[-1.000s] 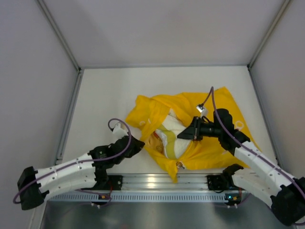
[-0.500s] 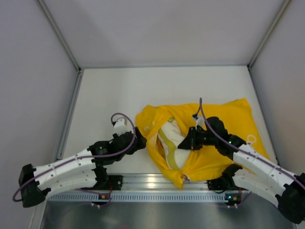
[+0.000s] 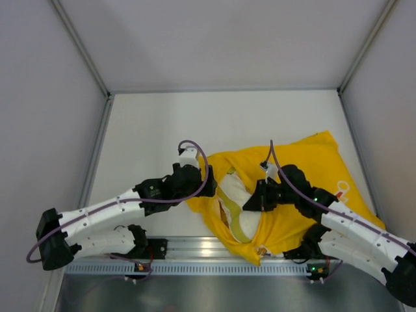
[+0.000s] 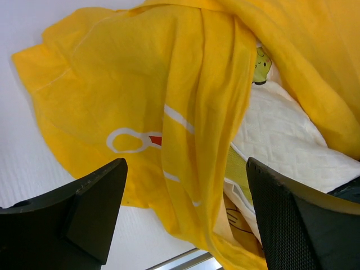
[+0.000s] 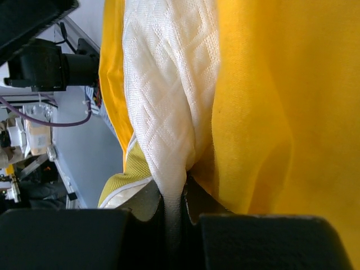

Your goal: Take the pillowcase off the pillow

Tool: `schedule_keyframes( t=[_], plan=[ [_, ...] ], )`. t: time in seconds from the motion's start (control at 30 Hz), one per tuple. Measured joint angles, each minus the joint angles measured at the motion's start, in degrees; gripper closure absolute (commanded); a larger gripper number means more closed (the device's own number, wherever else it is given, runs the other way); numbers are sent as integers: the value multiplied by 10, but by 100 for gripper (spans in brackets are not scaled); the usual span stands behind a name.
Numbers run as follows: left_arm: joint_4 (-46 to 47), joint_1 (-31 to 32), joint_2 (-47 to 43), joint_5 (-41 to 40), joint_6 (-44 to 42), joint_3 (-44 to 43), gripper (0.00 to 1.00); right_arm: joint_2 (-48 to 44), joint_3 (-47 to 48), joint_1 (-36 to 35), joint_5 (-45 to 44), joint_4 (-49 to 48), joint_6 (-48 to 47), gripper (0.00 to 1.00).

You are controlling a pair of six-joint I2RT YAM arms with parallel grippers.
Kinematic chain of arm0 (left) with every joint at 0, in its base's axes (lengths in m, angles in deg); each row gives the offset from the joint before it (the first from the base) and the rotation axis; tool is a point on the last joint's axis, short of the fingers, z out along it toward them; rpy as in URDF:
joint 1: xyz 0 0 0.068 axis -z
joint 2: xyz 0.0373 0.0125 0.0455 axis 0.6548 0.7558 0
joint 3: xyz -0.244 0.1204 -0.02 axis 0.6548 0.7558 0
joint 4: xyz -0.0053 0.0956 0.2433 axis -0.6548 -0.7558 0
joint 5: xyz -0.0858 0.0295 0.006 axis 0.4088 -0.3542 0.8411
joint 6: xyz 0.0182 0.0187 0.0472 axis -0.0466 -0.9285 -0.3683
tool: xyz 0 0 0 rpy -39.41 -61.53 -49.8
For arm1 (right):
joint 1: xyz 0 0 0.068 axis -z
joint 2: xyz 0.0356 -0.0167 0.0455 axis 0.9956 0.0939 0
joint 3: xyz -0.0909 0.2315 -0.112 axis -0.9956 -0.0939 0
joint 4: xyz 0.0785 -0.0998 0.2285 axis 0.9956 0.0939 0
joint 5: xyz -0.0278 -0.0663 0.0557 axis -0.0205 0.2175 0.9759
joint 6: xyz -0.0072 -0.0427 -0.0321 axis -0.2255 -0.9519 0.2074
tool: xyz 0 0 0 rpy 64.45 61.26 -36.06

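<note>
The right gripper (image 5: 173,198) is pinching the pillow (image 5: 160,95) (clamped on its quilted cloth), while the left gripper (image 4: 183,188) is hovering wide open over the yellow pillowcase (image 4: 124,84).

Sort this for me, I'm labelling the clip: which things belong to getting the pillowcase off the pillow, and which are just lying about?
Part of the job:
pillowcase
pillow
left end effector, open at the pillowcase
right end effector, shut on the pillow

Just there:
table
metal rail at the near edge
</note>
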Motion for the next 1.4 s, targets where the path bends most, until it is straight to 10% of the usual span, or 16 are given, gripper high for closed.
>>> schedule_keyframes(
  t=[0.3, 0.4, 0.43, 0.5, 1.4],
  plan=[
    [33, 0, 52, 42, -34, 0, 19, -31, 0, -13, 0, 25, 9, 100],
    [39, 0, 72, 43, -29, 0, 48, -36, 0, -18, 0, 27, 11, 100],
    [42, 0, 80, 40, -22, 0, 78, -36, 1, -20, 0, 28, 12, 100],
    [49, -2, 93, 34, -10, 0, 100, -40, 1, -25, -1, 35, 13, 100],
    [51, -240, 193, 172, -11, -77, 100, -216, 51, -28, -74, 162, 10, 100]
  ],
)
